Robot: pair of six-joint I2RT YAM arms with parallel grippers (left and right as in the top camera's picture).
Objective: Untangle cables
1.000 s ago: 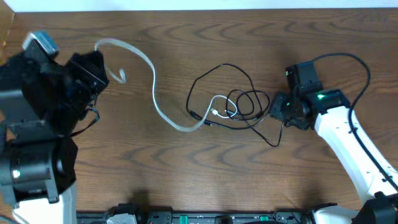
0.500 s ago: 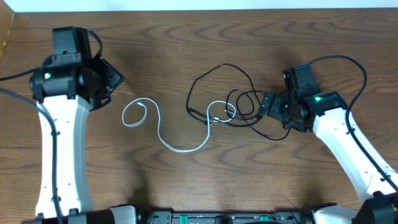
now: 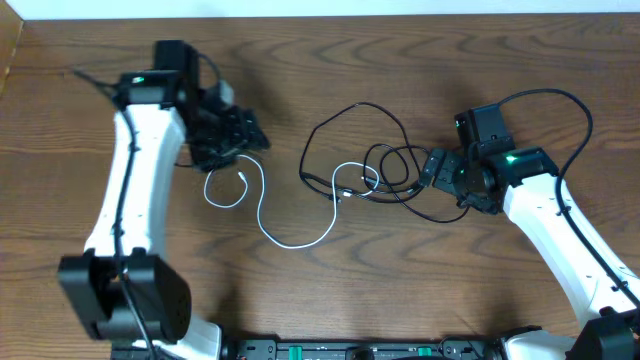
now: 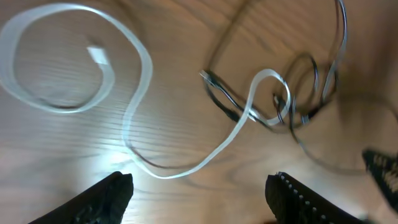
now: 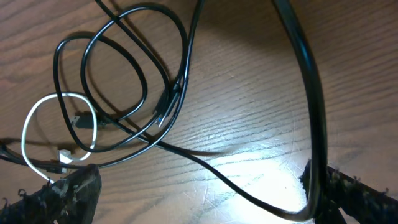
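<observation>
The white cable [image 3: 262, 205] lies flat on the table, with a small loop [image 4: 56, 62] at its left end. Its right end curls into the tangle of black cables [image 3: 385, 165]. My left gripper [image 3: 240, 138] hovers well above the white loop. It is open, and its fingers [image 4: 106, 199] have nothing between them. My right gripper [image 3: 432, 172] stands open at the tangle's right edge. One black cable [image 5: 249, 186] runs across the table between the right gripper's fingers [image 5: 68, 193] and bends up along the right one. The white cable's end loop [image 5: 56, 124] overlaps the black coils [image 5: 118, 74].
The thick black cord of the right arm [image 3: 560, 95] arcs behind it. A pale strip [image 3: 320, 8] runs along the table's far edge. Equipment [image 3: 330, 350] lines the near edge.
The left arm swung in from the far left, and the white cable's lifted end now lies looped on the table. Both grippers have opened. The right arm has barely moved.
</observation>
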